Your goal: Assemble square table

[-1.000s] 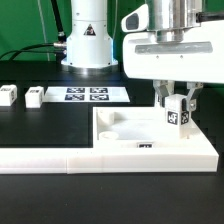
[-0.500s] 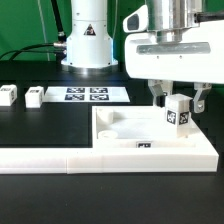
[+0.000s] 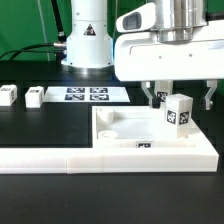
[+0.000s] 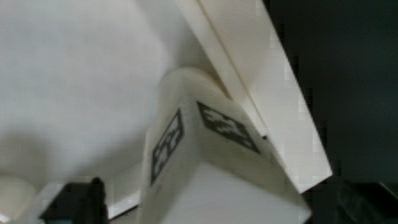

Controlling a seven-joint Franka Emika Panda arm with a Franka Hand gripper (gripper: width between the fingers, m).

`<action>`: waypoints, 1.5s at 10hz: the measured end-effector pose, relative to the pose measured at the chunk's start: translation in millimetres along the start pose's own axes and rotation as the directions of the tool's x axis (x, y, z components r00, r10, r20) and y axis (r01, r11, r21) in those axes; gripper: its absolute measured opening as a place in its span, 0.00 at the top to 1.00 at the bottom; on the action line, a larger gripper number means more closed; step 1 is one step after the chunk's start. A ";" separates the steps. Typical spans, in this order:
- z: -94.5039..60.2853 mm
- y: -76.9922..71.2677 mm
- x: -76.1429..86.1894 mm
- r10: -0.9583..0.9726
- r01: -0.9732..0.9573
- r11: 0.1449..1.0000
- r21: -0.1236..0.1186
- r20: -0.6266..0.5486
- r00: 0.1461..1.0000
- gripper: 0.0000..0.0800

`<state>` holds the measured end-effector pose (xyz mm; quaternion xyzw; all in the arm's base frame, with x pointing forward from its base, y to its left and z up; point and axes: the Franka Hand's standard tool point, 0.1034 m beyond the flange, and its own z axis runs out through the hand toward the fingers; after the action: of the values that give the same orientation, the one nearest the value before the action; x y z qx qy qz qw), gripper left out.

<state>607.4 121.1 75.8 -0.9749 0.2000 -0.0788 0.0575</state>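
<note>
Tabletop [image 3: 125,140]: flat on the black table. Leg [image 3: 179,112]: upright at the tabletop's near corner, exterior view's right. Gripper [image 3: 183,98]: jaws spread wide either side of the leg, holding nothing.

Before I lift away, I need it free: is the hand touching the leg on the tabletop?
Apart. The exterior view shows the hand open, one finger each side of the leg, gaps between.

Black tabletop [image 3: 50,125]. Carries a small white tagged block [image 3: 9,95] at the exterior view's left edge, a second block [image 3: 34,96] just beside it, then the flat marker board [image 3: 86,95]. Bears the arm's white base [image 3: 88,45] behind. Holds a long low white wall [image 3: 45,157] in front, a large square white panel [image 3: 135,138] lying against it.
</note>
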 end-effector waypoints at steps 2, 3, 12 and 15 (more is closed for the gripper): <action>0.6 -2.8 -2.3 -0.159 0.159 0.987 0.002 0.001 0.987 0.19; 1.4 -3.9 -4.0 -0.228 0.228 0.974 0.001 0.002 0.974 0.19; 1.3 1.9 -0.4 -0.675 0.675 0.738 -0.016 0.007 0.738 0.19; 1.3 2.0 -0.3 -0.662 0.662 0.749 -0.016 0.007 0.750 0.47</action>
<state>606.6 119.5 74.2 -0.9831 -0.1572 -0.0921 0.0176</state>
